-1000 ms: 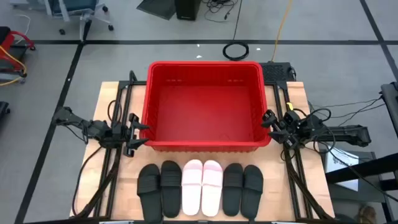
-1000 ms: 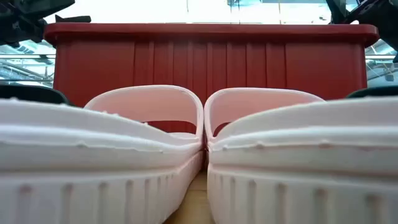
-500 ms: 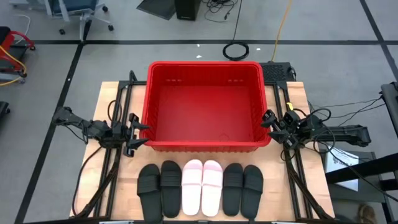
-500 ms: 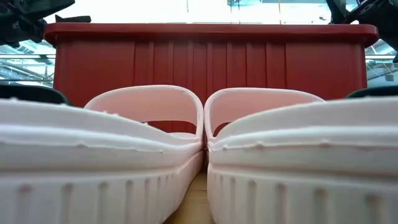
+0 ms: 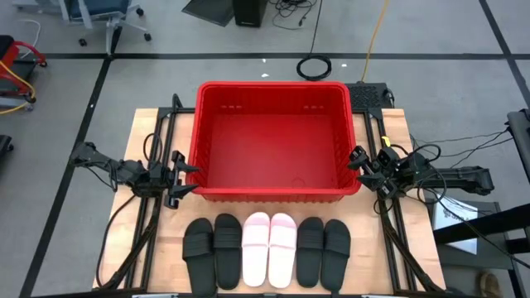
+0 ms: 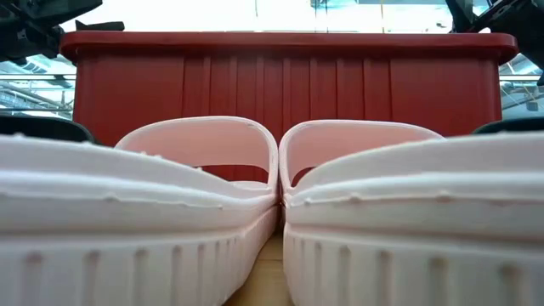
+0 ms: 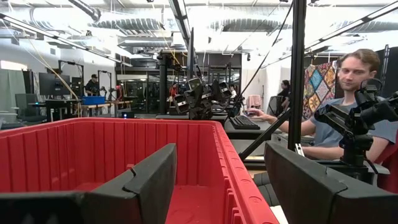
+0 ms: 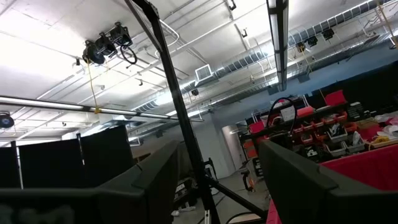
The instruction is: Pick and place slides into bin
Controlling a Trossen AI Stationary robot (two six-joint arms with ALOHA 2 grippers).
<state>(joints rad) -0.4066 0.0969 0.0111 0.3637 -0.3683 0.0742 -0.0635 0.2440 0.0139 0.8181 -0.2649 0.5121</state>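
Observation:
Six slides lie sole-down in a row at the table's near edge: two black [image 5: 211, 251], two light pink [image 5: 268, 247], two black [image 5: 323, 249]. The pink pair fills the low view [image 6: 204, 195]. The red bin [image 5: 272, 141] stands behind them on the table, with no slide in it. My left gripper [image 5: 184, 178] is open and empty beside the bin's near left corner, and its wrist view looks over the bin's rim [image 7: 242, 186]. My right gripper [image 5: 358, 159] is open and empty beside the bin's right wall.
Black frame rails [image 5: 157, 141] run along both sides of the table. Cables [image 5: 447, 178] trail off the right arm. A person [image 7: 348, 112] sits beyond the table's right side. Bare wood shows between the bin and the slides.

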